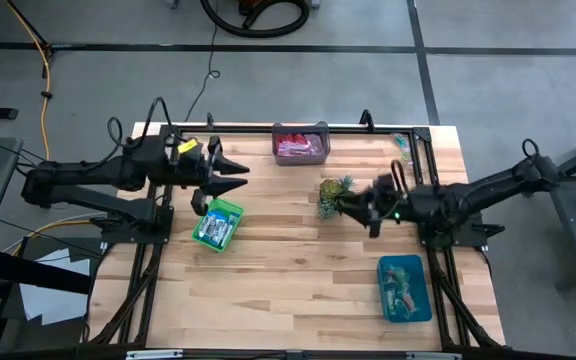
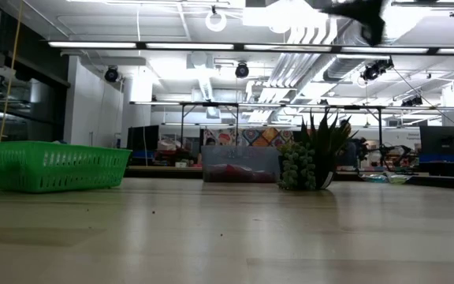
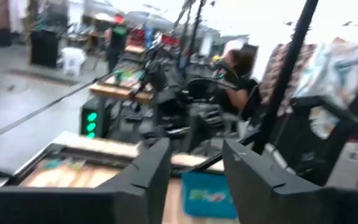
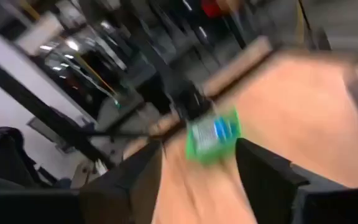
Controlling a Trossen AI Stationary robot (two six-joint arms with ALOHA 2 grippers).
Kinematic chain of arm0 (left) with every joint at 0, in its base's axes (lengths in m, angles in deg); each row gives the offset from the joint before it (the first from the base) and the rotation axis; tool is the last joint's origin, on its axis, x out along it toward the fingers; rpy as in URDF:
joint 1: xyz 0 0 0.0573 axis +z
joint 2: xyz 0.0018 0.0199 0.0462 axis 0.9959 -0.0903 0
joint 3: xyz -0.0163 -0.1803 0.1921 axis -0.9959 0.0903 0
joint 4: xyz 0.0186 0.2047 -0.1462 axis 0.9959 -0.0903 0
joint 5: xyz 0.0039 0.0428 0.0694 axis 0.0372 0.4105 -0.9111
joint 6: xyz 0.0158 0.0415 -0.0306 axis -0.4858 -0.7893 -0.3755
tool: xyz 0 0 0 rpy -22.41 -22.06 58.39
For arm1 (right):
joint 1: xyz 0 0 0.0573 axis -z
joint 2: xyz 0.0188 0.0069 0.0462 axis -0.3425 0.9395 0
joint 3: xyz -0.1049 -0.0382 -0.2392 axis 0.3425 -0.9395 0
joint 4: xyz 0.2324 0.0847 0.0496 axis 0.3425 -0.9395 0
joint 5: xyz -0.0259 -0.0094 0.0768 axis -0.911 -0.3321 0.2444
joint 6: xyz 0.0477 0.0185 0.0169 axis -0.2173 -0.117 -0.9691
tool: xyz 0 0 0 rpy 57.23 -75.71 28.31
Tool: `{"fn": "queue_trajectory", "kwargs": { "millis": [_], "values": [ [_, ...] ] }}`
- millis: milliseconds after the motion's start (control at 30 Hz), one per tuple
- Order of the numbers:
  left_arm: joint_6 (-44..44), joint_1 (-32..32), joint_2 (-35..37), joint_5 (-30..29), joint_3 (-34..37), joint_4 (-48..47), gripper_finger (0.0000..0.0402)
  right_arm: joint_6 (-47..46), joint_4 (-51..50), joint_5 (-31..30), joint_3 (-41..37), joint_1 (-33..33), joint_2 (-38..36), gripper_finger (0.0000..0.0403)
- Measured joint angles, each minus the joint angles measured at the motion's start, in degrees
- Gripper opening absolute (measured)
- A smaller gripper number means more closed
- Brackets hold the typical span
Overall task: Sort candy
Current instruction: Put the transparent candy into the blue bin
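Most of the candy lies sorted in three bins. Blue-and-white pieces (image 1: 214, 230) fill the green bin (image 1: 230, 210), red and pink ones (image 1: 298, 149) the clear bin (image 1: 300, 131) at the far edge, and mixed pieces (image 1: 400, 292) the blue bin (image 1: 420, 268) at the near right. My left gripper (image 1: 240, 175) hovers open above the table, just beyond the green bin, holding nothing. My right gripper (image 1: 360, 206) is raised beside the small spiky plant (image 1: 332, 194). It is open, with nothing between its fingers (image 4: 266, 168).
The plant in its pot (image 2: 310, 158) stands mid-table between the clear bin (image 2: 239, 163) and my right gripper. A black frame rail (image 1: 268, 128) runs along the table's far and side edges. Bare wood (image 1: 298, 280) lies toward the near edge.
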Motion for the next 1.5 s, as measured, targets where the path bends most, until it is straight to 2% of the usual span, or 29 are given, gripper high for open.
{"fn": "queue_trajectory", "kwargs": {
  "millis": [67, 133, 267, 300, 367, 433, 533, 667, 767, 1000, 1200, 1400, 1500],
  "values": [
    [-0.42, -1.4, -0.79, -0.07, -0.01, 2.17, 0.011, 9.08, 6.41, 3.96, 1.09, 4.23, 0.85, 0.0187],
    [-0.61, -2.51, -1.81, -0.25, 0.0, 3.86, 0.0082, 15.58, 8.26, 7.7, 3.09, 7.99, 1.1, 0.0156],
    [-1.05, -3.62, -4.02, -0.46, 0.0, 5.82, 0.0016, 23.44, 5.15, 14.6, 8.34, 13.7, 0.95, 0.0064],
    [-1.05, -3.8, -4.56, -0.73, 0.0, 5.99, 0.0008, 24.76, 3.97, 16.81, 9.77, 14.81, 0.88, 0.0035],
    [-1.54, -3.86, -5.55, -2.37, 0.02, 6.02, 0.0008, 26.75, 1.39, 21.47, 12.89, 16.76, 0.86, 0.001],
    [-2.86, -3.83, -6.15, -3.63, 0.08, 6.12, 0.0004, 27.93, -2.64, 25.28, 16.06, 17.92, 0.86, 0.0016],
    [-4.14, -2.66, -5.96, -3.78, 2.93, 9.61, 0.0001, 29.97, -10.39, 27.15, 20.66, 18.47, 0.83, 0.0007],
    [-1.47, -0.12, -2.03, -3.87, 11.46, 15.47, 0.0001, 32.67, -20.26, 27.24, 25.74, 18.45, 0.83, 0.0005],
    [1.22, 1.67, 3.03, -5.07, 18.91, 19.49, 0.0, 32.96, -23.52, 27.31, 27.66, 18.45, 0.74, 0.0002],
    [6.04, 3.15, 14.62, -9.51, 33.76, 27.06, 0.0, 31.33, -25.83, 27.55, 27.26, 18.42, -0.74, 0.0001],
    [9.92, 2.49, 20.48, -11.3, 43.89, 34.86, 0.0, 29.36, -29.22, 27.53, 27.22, 18.42, -1.94, 0.0],
    [14.15, 2.48, 23.89, -12.47, 51.94, 41.45, 0.0, 27.32, -33.69, 27.28, 27.2, 18.42, -4.16, 0.0],
    [15.35, 2.48, 25.32, -13.01, 52.45, 38.05, 0.0, 25.99, -37.64, 26.43, 27.18, 18.42, -5.73, 0.0]
  ]
}}
